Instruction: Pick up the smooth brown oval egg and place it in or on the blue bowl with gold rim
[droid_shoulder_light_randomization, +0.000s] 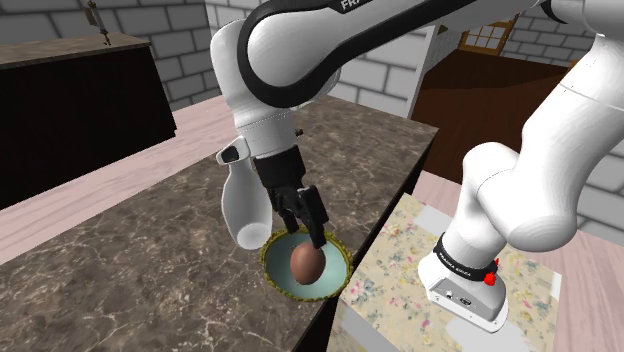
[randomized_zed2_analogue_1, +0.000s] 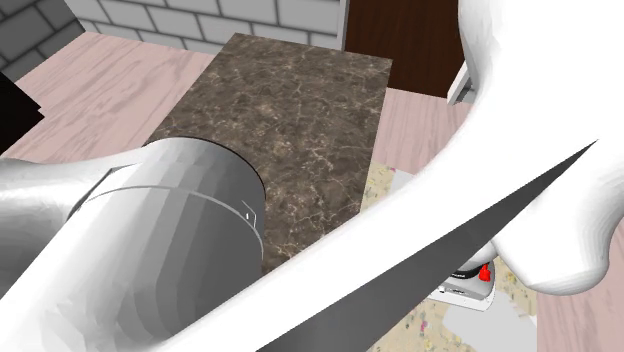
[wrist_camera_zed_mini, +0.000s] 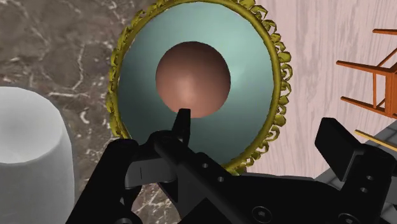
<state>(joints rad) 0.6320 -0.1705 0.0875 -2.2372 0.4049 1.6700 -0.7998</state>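
- Gripper (wrist_camera_zed_mini: 257, 124): all black, matte, blocky. Its two fingers (wrist_camera_zed_mini: 182, 122) stand well apart with nothing clasped between them. It hangs directly over the bowl.
- Egg (wrist_camera_zed_mini: 193, 77): smooth, reddish brown, with a soft pale sheen near its middle. From above it reads as almost round; in the shoulder view it is an upright oval. It sits in the centre of the bowl, free of the fingers, though one fingertip overlaps its edge in the wrist view.
- Bowl (wrist_camera_zed_mini: 251, 57): round, with a smooth pale blue-green inside. A gold rim runs all the way round, crimped into small frilly loops. It stands at the desk's near edge, close to the stand.
- White rounded object (wrist_camera_zed_mini: 28, 159): plain, unpatterned, a tall blunt shape. It stands on the desk just beside the bowl.
- Desk (droid_shoulder_light_randomization: 150, 240): dark brown stone-look top with pale, marble-like veining. It is a long rectangle with square corners.
- Stand (droid_shoulder_light_randomization: 395, 260): boxy, with a faded floral print on top. It sits against the desk, with the arm's white base on it.
- Floor (wrist_camera_zed_mini: 318, 51): pale pinkish wood planks.
- Chair (wrist_camera_zed_mini: 382, 70): orange wood, thin rails, out on the floor beyond the desk edge.
- Walls (droid_shoulder_light_randomization: 170, 40): grey brick.
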